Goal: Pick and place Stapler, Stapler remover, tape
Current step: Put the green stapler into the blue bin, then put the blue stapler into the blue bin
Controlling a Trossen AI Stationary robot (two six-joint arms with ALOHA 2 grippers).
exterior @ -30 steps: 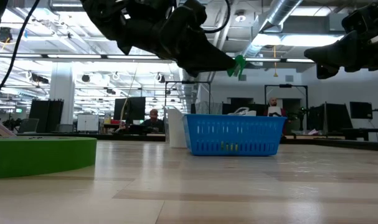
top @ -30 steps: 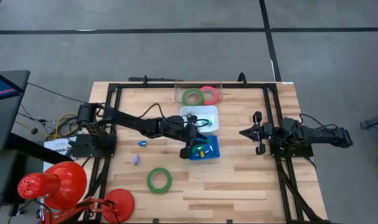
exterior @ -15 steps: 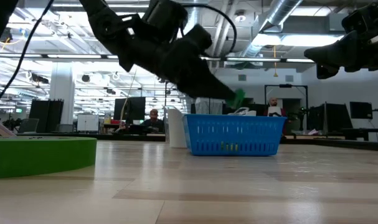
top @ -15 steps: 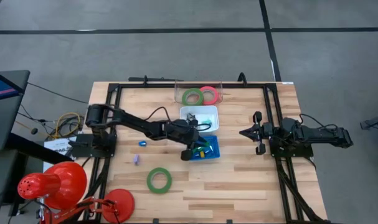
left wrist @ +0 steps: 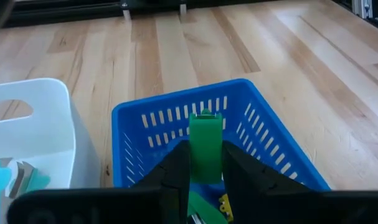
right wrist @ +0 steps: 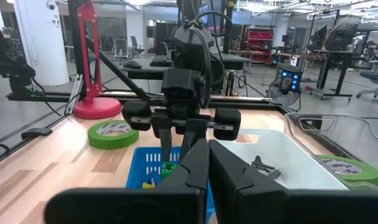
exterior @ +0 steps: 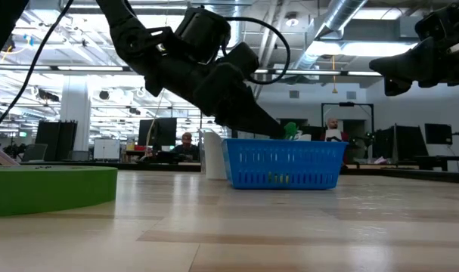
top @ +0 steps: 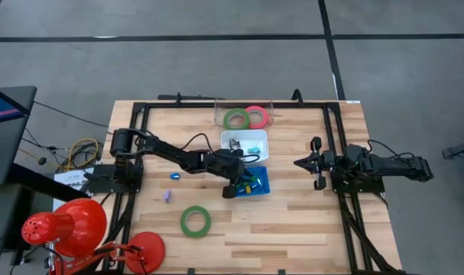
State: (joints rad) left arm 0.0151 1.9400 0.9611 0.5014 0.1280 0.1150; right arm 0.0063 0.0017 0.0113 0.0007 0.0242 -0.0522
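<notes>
My left gripper (left wrist: 205, 163) is shut on a small green stapler (left wrist: 205, 144) over the blue basket (top: 259, 183), level with the basket's rim (exterior: 283, 143) in the low view. The basket holds several small coloured pieces. Beside it a white bin (top: 244, 145) holds teal, metal-jawed removers. One green tape ring (top: 195, 221) lies flat on the table. A green ring (top: 236, 118) and a pink ring (top: 255, 116) lie in a clear container at the far edge. My right gripper (top: 300, 163) waits shut at the table's right side. My left gripper pinches the green stapler's two long sides (left wrist: 205, 160) between its two fingers. The stapler's far end (left wrist: 205, 118) sticks out past the fingertips. The fingers slant down from the table's left side and lie along the stapler. It hangs clear above the basket's inside.
A small blue piece (top: 174, 176) and a small purple piece (top: 167, 196) lie on the wood left of the basket. A red lamp (top: 71, 228) stands at the near left corner. A black frame (top: 140, 153) runs around the table.
My left gripper has gone down toward the blue basket and tipped a little further downward, still shut on the green stapler. The stapler has come from well above the basket down to the level of its rim.
</notes>
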